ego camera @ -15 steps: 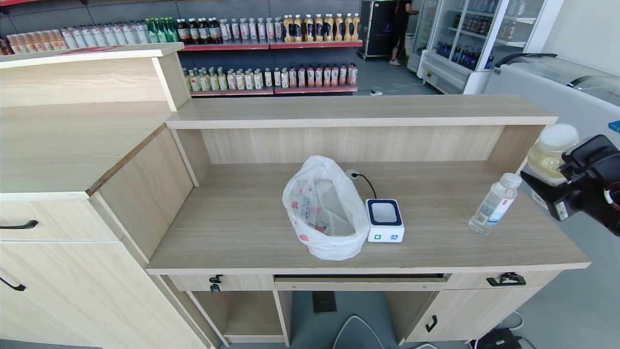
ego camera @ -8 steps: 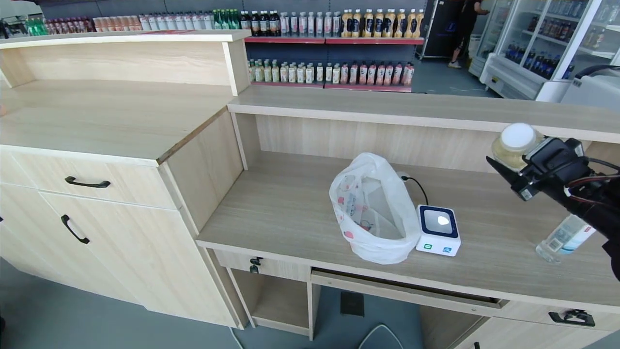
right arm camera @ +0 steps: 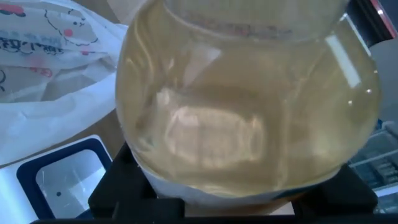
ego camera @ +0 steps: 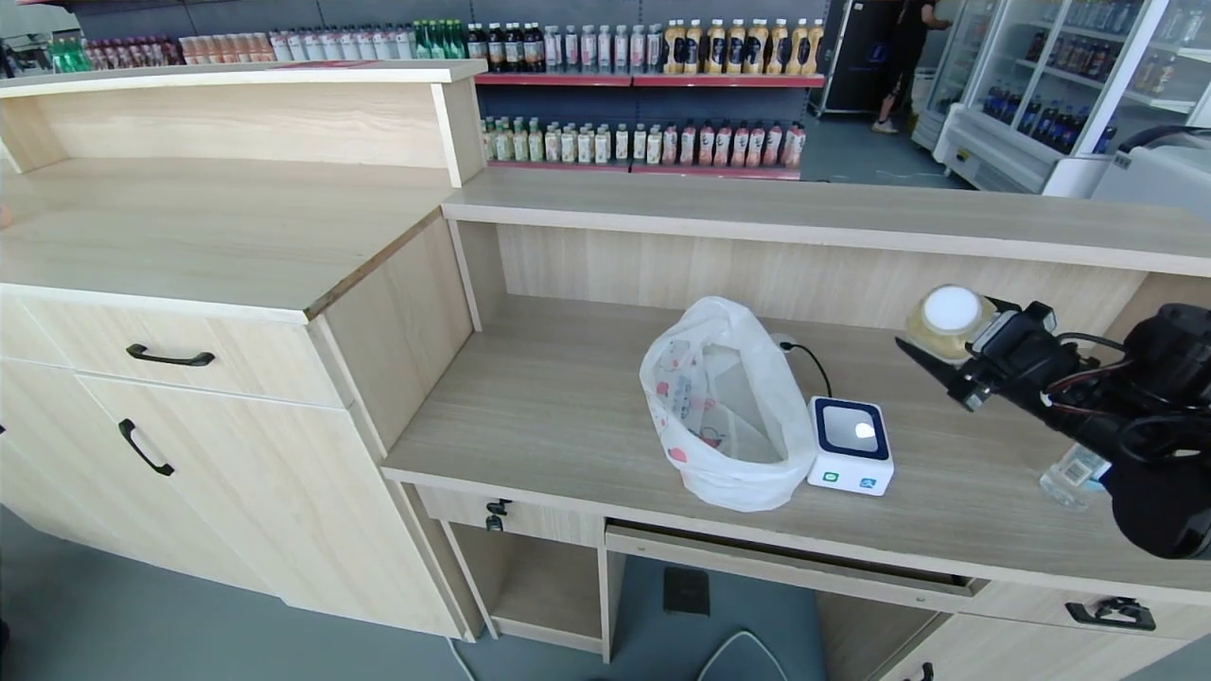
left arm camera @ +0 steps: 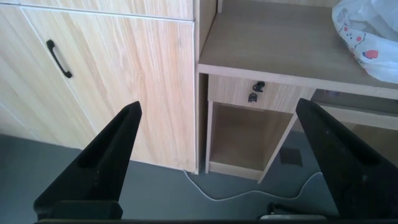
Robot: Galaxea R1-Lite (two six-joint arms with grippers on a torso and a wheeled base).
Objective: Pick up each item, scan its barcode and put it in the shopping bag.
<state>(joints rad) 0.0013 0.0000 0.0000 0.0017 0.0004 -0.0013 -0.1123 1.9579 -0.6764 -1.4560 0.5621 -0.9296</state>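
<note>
Yellow-drink bottle [ego camera: 949, 320], white-capped, held above the right part of the desk [ego camera: 568, 407] by the right gripper [ego camera: 935, 350], whose jaws are closed on its lower body. It hangs clear of the surface, beyond and to the right of the scanner [ego camera: 851, 443]. The scanner sits touching the right side of the open shopping bag [ego camera: 724, 407]. The right wrist view looks past the rounded bottle [right arm camera: 249, 124] toward the scanner [right arm camera: 59, 180], with the shopping bag [right arm camera: 50, 56] just beyond it.

Step in hand, as judged: bringing the bottle to the scanner. To do it well, the bottle should be carried leftward and lowered over the lit window, then turned so that its label band faces the glass. Where the barcode lies cannot be made out, so a slow roll of the wrist is the safe course. The grip ought to be firm, since the body looks round and smooth and may slip.

A clear water bottle [ego camera: 1067, 470] rests on the desk, partly hidden behind the right arm, and should be kept clear of. The left gripper [left arm camera: 217, 155], jaws spread wide and holding nothing, hangs low off the desk's left front, facing the cabinet doors [left arm camera: 124, 81].
</note>
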